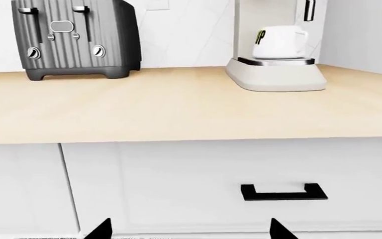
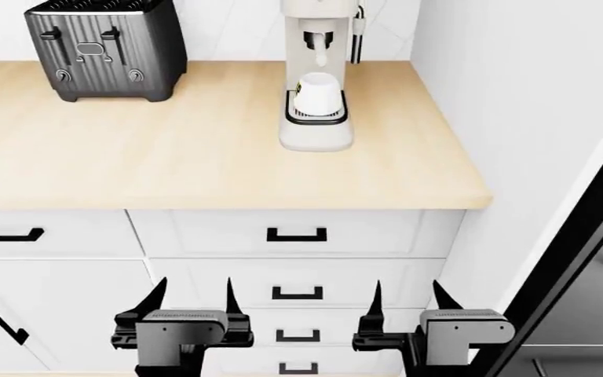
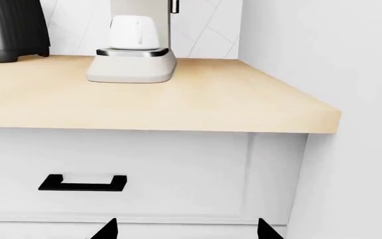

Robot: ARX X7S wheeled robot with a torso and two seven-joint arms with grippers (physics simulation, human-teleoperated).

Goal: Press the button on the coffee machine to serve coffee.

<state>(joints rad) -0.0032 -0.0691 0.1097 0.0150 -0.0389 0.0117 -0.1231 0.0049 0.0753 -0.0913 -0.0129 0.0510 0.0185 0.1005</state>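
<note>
Coffee machine [image 2: 317,75]: cream-white unit standing toward the right of the wooden countertop [image 2: 207,165], its base sitting on the wood and its boxy head running past the upper edge of the head view. White cup [image 2: 316,96]: sitting upside down on the machine's black-rimmed drip tray [image 2: 319,121], under the cream spout. Button: not showing in any view, so its place on the machine cannot be told. Black side wand [image 2: 357,35]: hanging at the machine's right side. Black toaster [image 2: 106,49]: standing at the far left of the same countertop, well apart from the machine, two knobs facing the near side. White drawer fronts with black handles [image 2: 296,234]: lying below the countertop's near edge. Left gripper [image 2: 191,302]: hanging low in front of the drawers, near side, fingers spread wide apart and holding nothing. Right gripper [image 2: 404,301]: hanging beside it to the right, at the same height, fingers likewise spread apart and holding nothing. Both grippers are sitting well below and well apart from the coffee machine, touching nothing.
</note>
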